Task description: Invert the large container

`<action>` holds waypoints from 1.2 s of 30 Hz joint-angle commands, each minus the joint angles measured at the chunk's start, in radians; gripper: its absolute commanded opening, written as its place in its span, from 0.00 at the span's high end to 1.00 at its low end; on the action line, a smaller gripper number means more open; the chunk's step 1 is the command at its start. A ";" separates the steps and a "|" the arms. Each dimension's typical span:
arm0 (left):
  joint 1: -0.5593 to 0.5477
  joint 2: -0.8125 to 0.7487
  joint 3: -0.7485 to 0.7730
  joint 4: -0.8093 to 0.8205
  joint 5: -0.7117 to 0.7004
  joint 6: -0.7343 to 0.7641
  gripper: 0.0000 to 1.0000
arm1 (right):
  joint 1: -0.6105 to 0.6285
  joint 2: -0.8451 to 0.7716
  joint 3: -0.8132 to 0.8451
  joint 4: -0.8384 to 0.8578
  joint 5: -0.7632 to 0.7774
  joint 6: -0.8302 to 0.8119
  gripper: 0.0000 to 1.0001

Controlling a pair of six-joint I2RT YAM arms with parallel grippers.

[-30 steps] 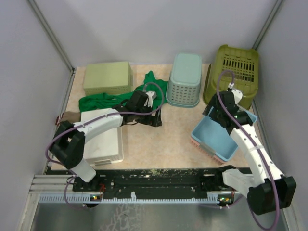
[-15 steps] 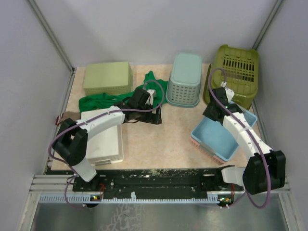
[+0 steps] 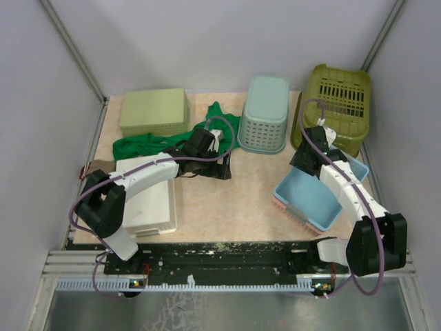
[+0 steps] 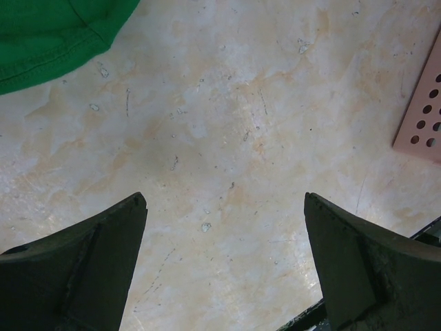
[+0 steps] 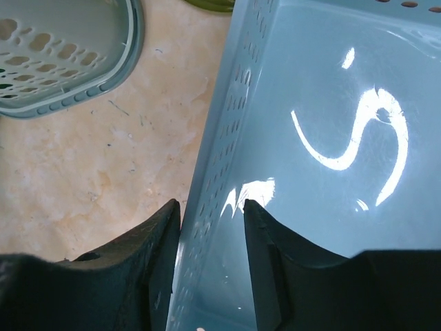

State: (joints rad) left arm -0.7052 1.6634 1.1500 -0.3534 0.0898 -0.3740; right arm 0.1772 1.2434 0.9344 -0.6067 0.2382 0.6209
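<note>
The large container [image 3: 335,103], a shiny blue bin, stands open side up at the right. Behind it stands a deep olive-green tub with its slotted bottom facing up; a sliver of it [image 5: 207,4] shows in the right wrist view. My right gripper [image 3: 305,157] is just in front of it, over the far corner of the blue bin [image 3: 310,196]. Its jaws [image 5: 211,205] straddle the blue bin's perforated wall [image 5: 227,138], one finger outside and one inside, with a gap left on the inner side. My left gripper [image 3: 222,165] hangs wide open over bare tabletop [image 4: 225,196], holding nothing.
A pale teal mesh basket [image 3: 265,114] stands upside down left of the tub and shows as [image 5: 62,55]. A green cloth [image 3: 148,143] lies by the left arm. A light-green tray [image 3: 154,110] sits back left, a white box [image 3: 146,196] front left. A pink perforated edge [image 4: 420,110] underlies the blue bin.
The right arm has swung its wrist a little back and left onto the blue bin's left wall, its jaws narrowing around it. The left arm has hardly moved.
</note>
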 commanded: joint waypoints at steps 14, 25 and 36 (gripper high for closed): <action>-0.005 -0.047 -0.018 -0.007 0.008 -0.002 0.00 | -0.007 -0.029 0.101 -0.060 0.079 -0.098 1.00; -0.003 -0.079 0.041 -0.033 0.012 0.033 0.00 | -0.007 -0.206 0.316 -0.304 0.158 -0.145 1.00; 0.036 -0.101 0.077 -0.045 0.041 0.036 0.00 | -0.008 -0.240 0.539 -0.360 0.106 -0.259 1.00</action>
State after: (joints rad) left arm -0.6910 1.6054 1.1984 -0.3859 0.1036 -0.3531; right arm 0.1753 1.0340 1.3853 -0.9924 0.3737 0.4473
